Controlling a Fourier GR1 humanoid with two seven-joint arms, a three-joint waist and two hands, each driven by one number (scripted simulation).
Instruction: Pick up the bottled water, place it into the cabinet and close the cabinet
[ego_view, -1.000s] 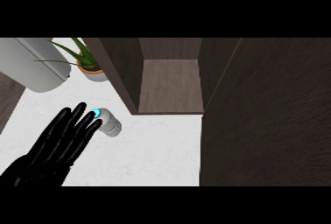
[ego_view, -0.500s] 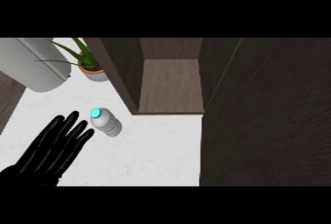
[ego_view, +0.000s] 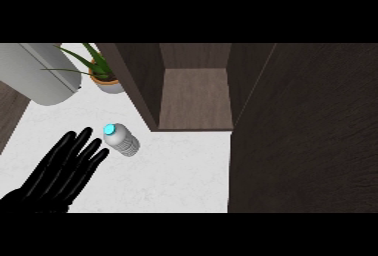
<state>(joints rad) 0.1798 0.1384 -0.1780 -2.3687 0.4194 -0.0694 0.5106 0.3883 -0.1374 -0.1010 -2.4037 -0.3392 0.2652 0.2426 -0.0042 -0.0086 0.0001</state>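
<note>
Left hand is hovering over the white tabletop, fingers straight and spread, holding nothing. Bottled water is standing on the tabletop just beyond the fingertips, blue cap up, near the open cabinet. A potted plant is sitting behind.

Glossy black left hand
</note>
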